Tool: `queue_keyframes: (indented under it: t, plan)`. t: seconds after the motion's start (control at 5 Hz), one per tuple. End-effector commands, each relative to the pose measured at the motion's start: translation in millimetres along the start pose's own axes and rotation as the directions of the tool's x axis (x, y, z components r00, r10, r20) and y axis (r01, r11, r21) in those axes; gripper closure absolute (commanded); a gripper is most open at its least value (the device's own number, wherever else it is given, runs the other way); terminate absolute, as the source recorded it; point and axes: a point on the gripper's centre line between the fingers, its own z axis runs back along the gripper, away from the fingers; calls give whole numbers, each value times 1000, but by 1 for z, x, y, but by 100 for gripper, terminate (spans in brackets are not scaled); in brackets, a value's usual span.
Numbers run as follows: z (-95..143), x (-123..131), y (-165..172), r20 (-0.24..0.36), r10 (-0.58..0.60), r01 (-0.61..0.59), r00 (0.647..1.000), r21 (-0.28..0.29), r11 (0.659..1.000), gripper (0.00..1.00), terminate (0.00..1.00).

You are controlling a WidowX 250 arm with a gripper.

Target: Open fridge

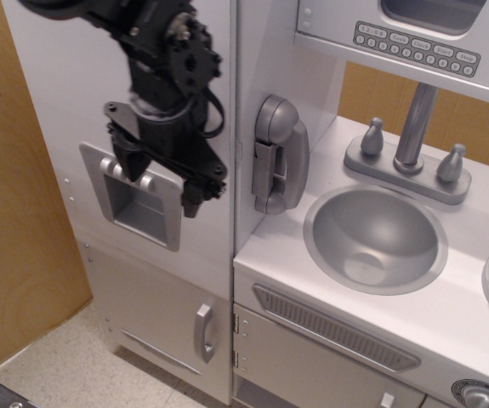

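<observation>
I've got the hand (161,183) in front of the fridge (74,102), whose tall white door fills the left of the view, dispenser panel (138,208) at about eight o'clock from the hand. The handle is hidden behind my arm, so I can't tell whether the fingers are around it, but they are open. The door looks shut. To do this well I'd confirm a firm hold on the handle, then pull outward along the door's swing, clear of the toy phone (278,153) at three o'clock.
</observation>
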Motion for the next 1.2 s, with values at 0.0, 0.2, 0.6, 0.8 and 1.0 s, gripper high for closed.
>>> queue_keyframes:
  t: [0.0,0.2,0.6,0.8,1.0]
  plan:
    - [14,46,17,84,67,-68,994,3,998,0,0]
    - [12,55,30,95,103,-106,990,19,994,0,0]
    - [9,66,49,126,125,-131,984,43,990,0,0]
    - [7,66,47,182,48,-52,982,20,998,100,0]
    - [12,66,50,239,20,-18,971,-11,1000,100,0]
